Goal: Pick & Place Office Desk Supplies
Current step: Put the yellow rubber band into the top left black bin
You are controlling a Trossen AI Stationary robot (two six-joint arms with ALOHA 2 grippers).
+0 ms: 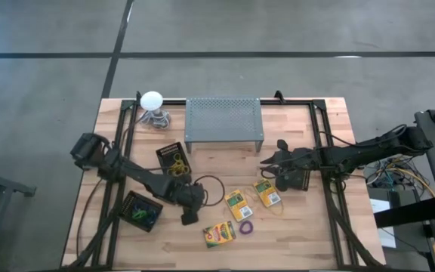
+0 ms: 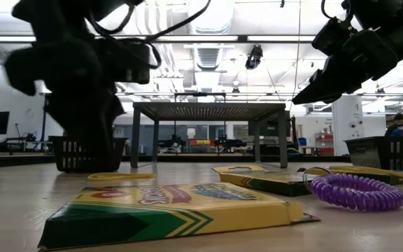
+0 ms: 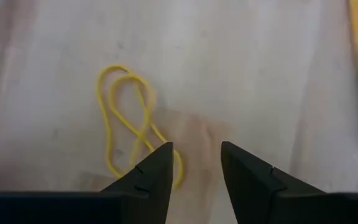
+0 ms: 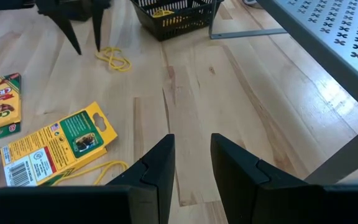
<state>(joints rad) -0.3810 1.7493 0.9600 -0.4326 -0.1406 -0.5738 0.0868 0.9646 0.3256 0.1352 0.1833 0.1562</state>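
A yellow rubber band [image 3: 126, 118] lies flat on the wooden table in a loose double loop. My left gripper [image 3: 194, 163] hovers open just above it, with bare table between the fingers; the right wrist view shows its fingertips [image 4: 87, 48] clear of the band [image 4: 114, 60]. Three yellow-and-green crayon boxes [image 1: 237, 204] [image 1: 266, 193] [image 1: 219, 234] lie flat near the table's middle, with a purple coil loop [image 1: 246, 227] beside them. My right gripper [image 1: 266, 162] waits open above the table in front of the grey stand, with nothing between its fingers [image 4: 191, 165].
A grey perforated stand [image 1: 223, 121] sits at the far middle and a white ball-topped object [image 1: 152, 100] at the far left. One black basket [image 1: 174, 159] holds yellow bands; another [image 1: 140, 211] holds green and blue loops. A second rubber band [image 4: 98, 169] lies beside one crayon box.
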